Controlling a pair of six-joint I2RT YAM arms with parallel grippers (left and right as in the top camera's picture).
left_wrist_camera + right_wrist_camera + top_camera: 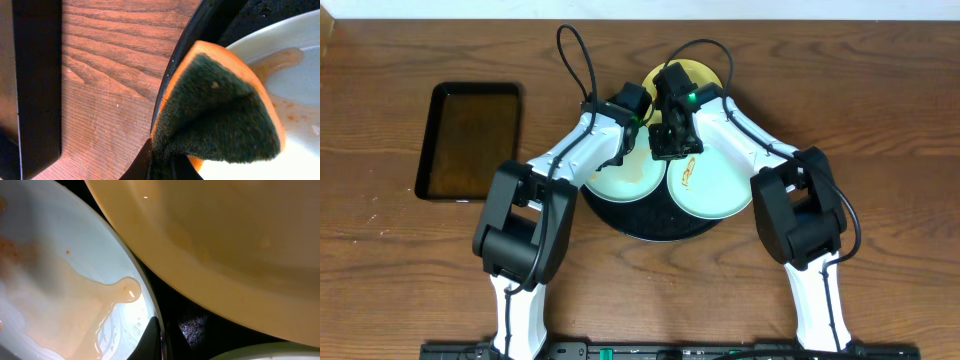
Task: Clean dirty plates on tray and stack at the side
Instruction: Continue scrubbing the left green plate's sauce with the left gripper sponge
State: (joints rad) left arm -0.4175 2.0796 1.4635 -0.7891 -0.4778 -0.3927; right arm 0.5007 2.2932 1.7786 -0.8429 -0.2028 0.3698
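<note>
The round black tray point(650, 226) holds a yellow plate point(695, 76) at the back and two pale mint plates. My left gripper point(626, 150) is shut on the orange-green sponge point(220, 110) and holds it over the rim of the left mint plate point(620, 182), which has orange-brown smears point(280, 60). My right gripper point(675, 148) is shut on that plate's inner rim point(156, 339), where orange liquid pools point(75, 310). The right mint plate point(715, 190) has an orange smear. The yellow plate point(225, 245) fills the right wrist view's upper right.
A smaller rectangular black tray point(470, 140) lies on the wooden table to the left; its edge shows in the left wrist view point(37, 75). Bare wood point(110, 75) lies between it and the round tray's rim point(197, 35). Both arms cross over the round tray.
</note>
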